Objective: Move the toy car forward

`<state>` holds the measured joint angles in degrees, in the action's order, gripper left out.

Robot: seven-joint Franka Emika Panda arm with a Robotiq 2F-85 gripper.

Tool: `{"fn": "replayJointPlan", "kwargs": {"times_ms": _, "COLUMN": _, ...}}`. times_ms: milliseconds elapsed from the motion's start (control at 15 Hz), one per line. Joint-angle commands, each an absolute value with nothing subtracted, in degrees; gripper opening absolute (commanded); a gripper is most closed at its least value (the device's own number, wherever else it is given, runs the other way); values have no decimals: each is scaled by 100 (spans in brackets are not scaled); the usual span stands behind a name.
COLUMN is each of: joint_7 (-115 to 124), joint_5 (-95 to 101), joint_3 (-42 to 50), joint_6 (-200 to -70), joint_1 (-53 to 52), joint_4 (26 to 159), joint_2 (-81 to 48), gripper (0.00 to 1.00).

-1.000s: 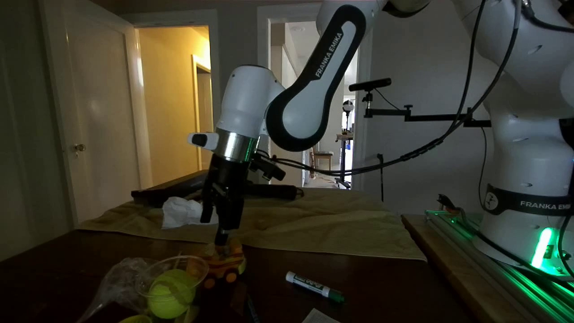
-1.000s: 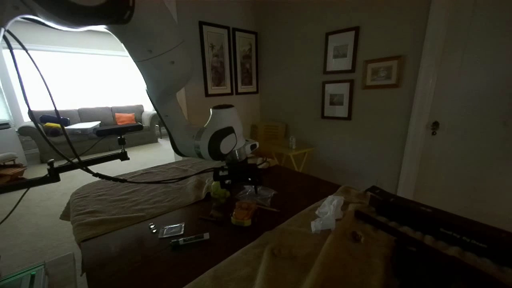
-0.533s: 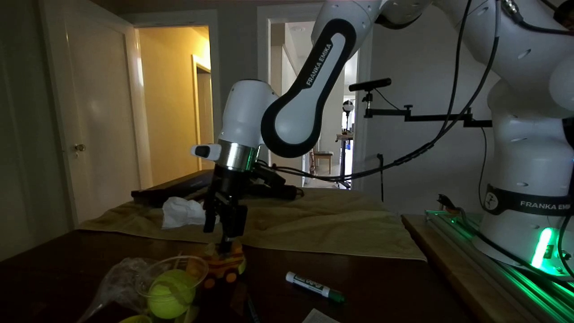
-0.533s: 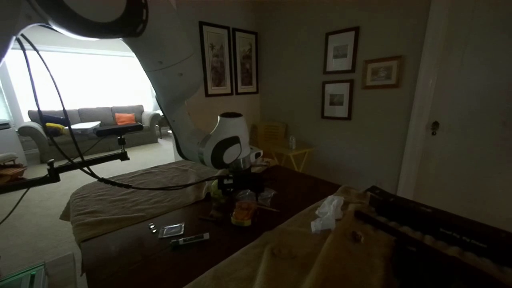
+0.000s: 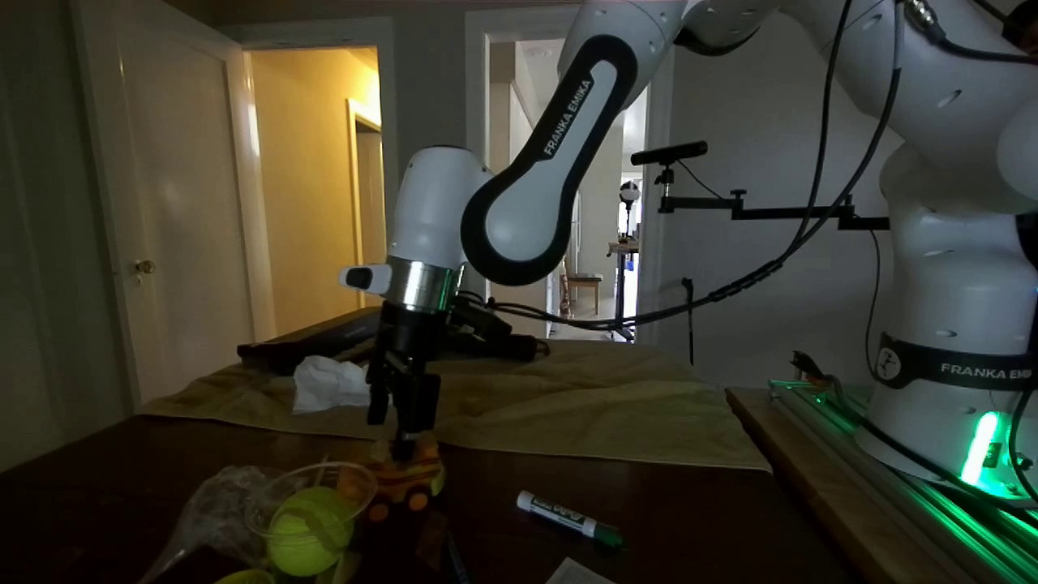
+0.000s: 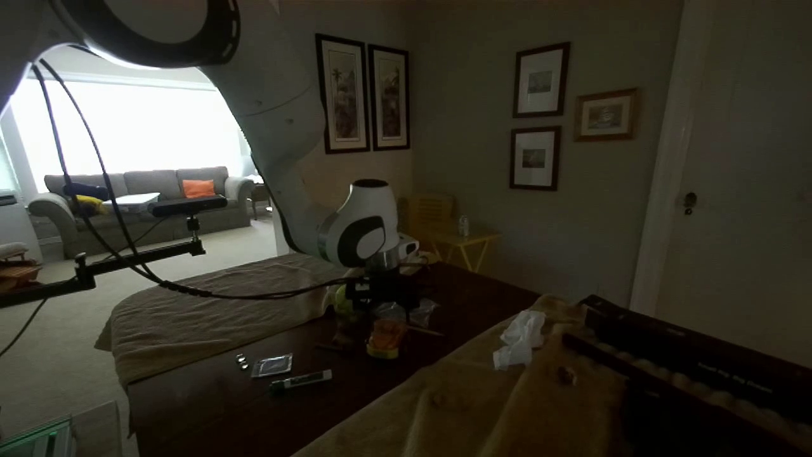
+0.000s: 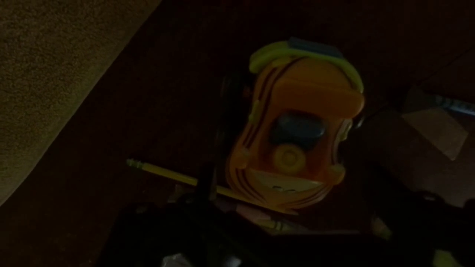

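The orange toy car [image 5: 412,480] with yellow ends rests on the dark table, and it shows in both exterior views [image 6: 386,337]. From above, in the wrist view, the car [image 7: 308,100] points its pale-faced end toward my gripper [image 7: 291,176]. My jaws stand wide apart, one finger at either side of that end, with visible gaps to the car. The right finger is hard to make out in the dark. In an exterior view my gripper [image 5: 391,438] hangs just above the car, and one fingertip overlaps its top.
A see-through cup with a tennis ball [image 5: 304,539] and a plastic bag [image 5: 219,511] lie close beside the car. A pencil [image 7: 163,172] passes by the car's near end. A marker [image 5: 568,517], white tissue [image 5: 328,383] and a brown cloth [image 5: 584,414] are around.
My gripper has come down closer to the car, mostly in the first half second, with a slight sideways shift since. The car stays in its place and my jaws remain open.
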<state>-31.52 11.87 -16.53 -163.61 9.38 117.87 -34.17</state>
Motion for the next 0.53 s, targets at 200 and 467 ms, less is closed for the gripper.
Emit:
{"fn": "replayJointPlan", "kwargs": {"times_ms": 200, "joint_7": -2542, "joint_5": 754, "joint_3": -1538, "joint_6": -16032, "joint_1": 656, "joint_4": 11658, "joint_2": -3385, "gripper": 100}}
{"fn": "replayJointPlan", "kwargs": {"times_ms": 467, "joint_7": -2365, "joint_5": 666, "joint_3": -1457, "joint_6": -15821, "joint_1": 600, "joint_4": 11722, "joint_2": -3358, "gripper": 100}}
